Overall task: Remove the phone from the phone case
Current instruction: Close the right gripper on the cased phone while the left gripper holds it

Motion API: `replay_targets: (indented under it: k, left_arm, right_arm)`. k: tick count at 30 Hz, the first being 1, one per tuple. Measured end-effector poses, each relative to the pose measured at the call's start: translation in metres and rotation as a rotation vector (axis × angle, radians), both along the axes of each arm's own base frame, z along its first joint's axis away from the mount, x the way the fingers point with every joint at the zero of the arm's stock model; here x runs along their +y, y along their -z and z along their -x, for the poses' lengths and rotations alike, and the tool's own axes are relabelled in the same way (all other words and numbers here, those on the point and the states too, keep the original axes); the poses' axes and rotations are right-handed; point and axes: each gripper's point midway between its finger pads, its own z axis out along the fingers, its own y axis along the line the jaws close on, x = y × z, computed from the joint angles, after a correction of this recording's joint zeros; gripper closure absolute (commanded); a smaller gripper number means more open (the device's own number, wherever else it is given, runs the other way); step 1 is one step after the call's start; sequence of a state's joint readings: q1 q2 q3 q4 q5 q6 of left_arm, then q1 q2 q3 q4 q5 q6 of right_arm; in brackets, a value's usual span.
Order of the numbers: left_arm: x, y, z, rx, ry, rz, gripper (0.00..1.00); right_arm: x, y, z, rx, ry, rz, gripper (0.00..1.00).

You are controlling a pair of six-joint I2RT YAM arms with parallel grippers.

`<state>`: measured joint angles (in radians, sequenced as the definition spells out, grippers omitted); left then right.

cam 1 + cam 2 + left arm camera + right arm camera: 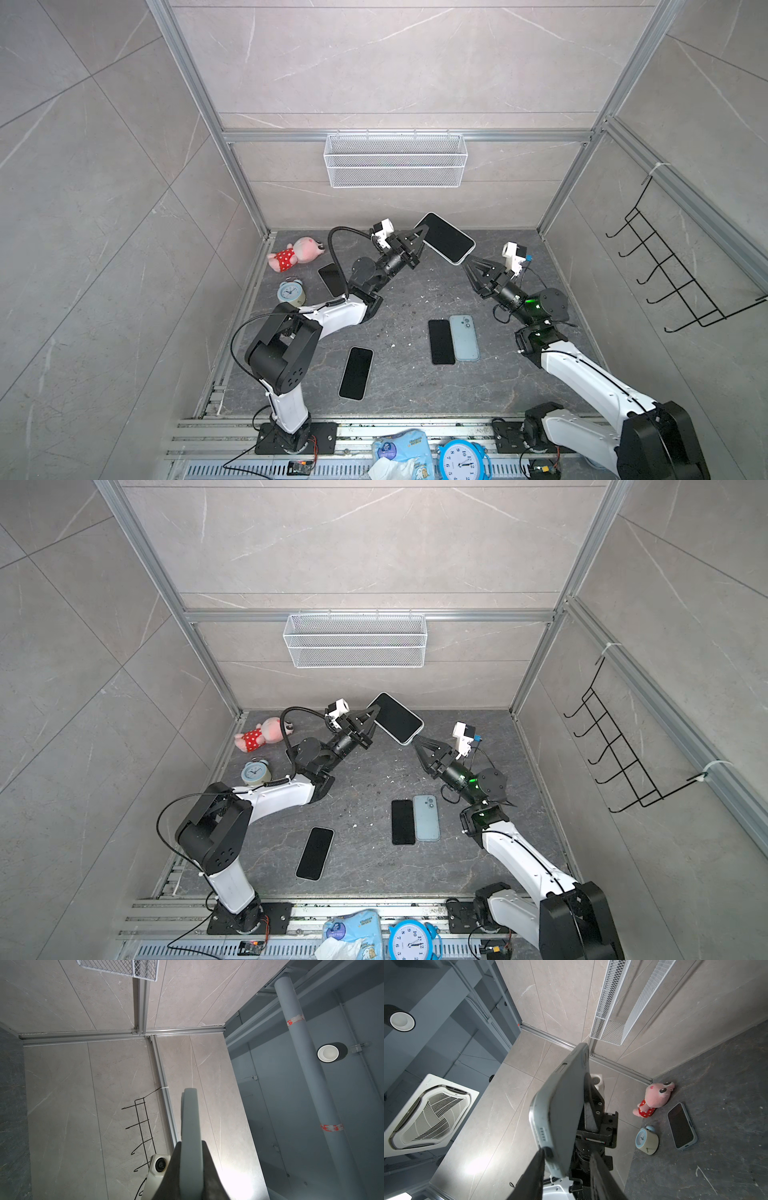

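While the right gripper (468, 262) stands spread around the near corner of the phone case (560, 1095), not yet gripping, the phone (446, 237) sits inside it, aloft; beyond, the left gripper (422, 237) pinches the far edge. Next likely needs a clamp, then peeling the case free

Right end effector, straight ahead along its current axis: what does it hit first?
The cased phone, held aloft by the left end effector. Its near corner sits between the open fingers of the right end effector, so contact looks almost immediate, though exact depth is unclear.
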<state>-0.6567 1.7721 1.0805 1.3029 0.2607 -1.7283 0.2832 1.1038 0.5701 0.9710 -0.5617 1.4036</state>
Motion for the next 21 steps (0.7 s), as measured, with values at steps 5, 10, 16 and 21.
replay_targets:
  k: [5, 10, 16, 21]
  left_arm:
    - [-0.001, 0.003, -0.002, 0.010, -0.006, -0.007, 1.00]
    - [-0.001, -0.001, -0.004, 0.005, -0.015, -0.008, 1.00]
    - [-0.001, 0.000, -0.006, 0.004, -0.025, -0.017, 1.00]
    - [-0.002, 0.006, -0.008, 0.013, -0.031, -0.042, 1.00]
  right_arm:
    - [-0.001, 0.009, -0.006, 0.036, 0.024, 0.025, 0.69]
    - [-0.001, 0.017, -0.015, 0.069, 0.045, 0.037, 0.70]
    - [-0.001, 0.024, -0.021, 0.093, 0.056, 0.042, 0.70]
    - [0.000, 0.026, -0.024, 0.093, 0.054, 0.040, 0.70]
